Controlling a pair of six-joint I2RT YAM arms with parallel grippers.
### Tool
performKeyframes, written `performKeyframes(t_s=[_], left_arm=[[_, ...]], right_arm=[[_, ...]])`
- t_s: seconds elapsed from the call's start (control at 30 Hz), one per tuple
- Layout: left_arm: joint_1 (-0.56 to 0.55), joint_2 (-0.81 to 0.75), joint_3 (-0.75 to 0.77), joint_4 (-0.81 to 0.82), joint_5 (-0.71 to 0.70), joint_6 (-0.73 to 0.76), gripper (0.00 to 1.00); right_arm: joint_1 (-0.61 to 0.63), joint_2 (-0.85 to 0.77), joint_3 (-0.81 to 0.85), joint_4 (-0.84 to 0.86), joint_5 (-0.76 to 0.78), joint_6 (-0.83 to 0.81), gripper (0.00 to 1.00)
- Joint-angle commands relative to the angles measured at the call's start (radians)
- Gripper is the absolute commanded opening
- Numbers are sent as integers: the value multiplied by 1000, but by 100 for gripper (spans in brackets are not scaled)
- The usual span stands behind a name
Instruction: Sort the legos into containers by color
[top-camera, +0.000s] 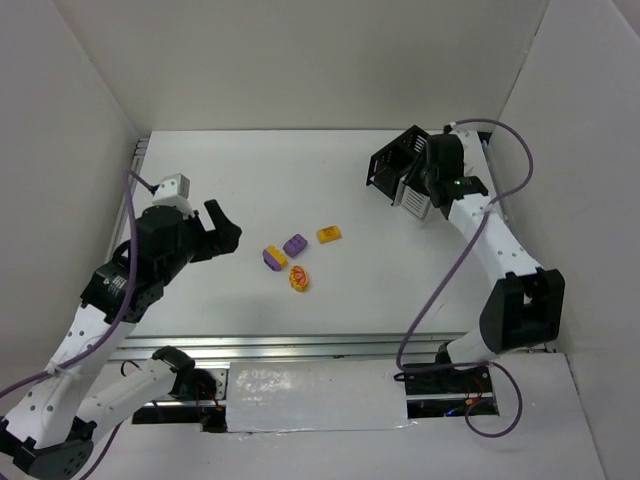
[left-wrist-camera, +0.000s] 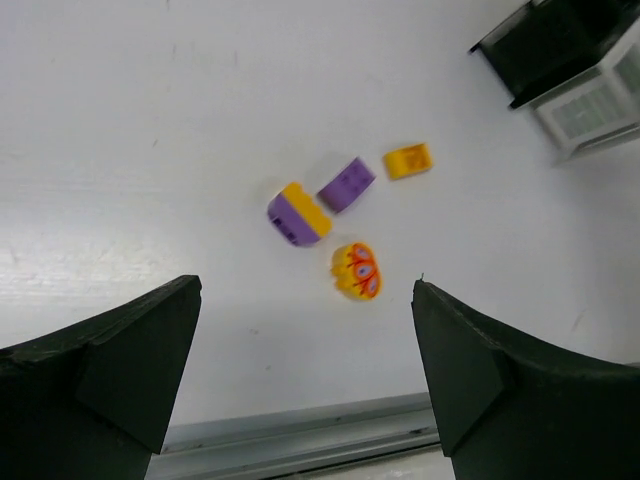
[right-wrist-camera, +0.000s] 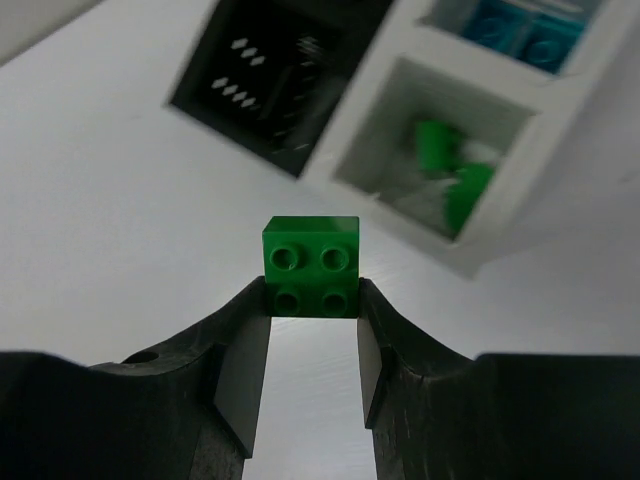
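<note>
Setting: a white table boxed in by plain white walls.
Bins: a black bin and a white bin sit touching at the table's far right corner. The white one is split into compartments.
Already sorted: green pieces lie in one white compartment and teal ones in the next.
Right gripper: clenched on a green brick, one finger pressed to each flat side of its lower half and the studded face turned toward my camera.
Green brick's place: held in the air near the far right corner, just short of the white bin's green compartment.
Left gripper: released, jaws spread wide and holding nothing, hanging over the left side of the table.
Loose bricks: a yellow-purple one, a purple one, a yellow one and a red-yellow oval cluster near the table's middle. The first two are almost touching.
How they should handle: I judge them light, stiff and not fragile, with smooth sides that could slip under a loose pinch.
Where I would hold: across two flat opposite sides, low on the body and clear of the studs.
Trickiest piece: probably the oval, since its rounded edge may squirt out unless I close across its flatter faces.
Crowding: the yellow-purple and purple pair leaves little room for a finger between them.
</note>
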Motion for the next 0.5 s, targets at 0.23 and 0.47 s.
performKeyframes(t_s=[0.23, 0.47], left_arm=[[1, -8, -176, 51, 44, 113, 100], [1, 1, -190, 64, 71, 126, 100]], right_arm=[[-126, 233, 221, -178, 197, -91, 0], [-127, 305, 292, -186, 195, -105, 2]])
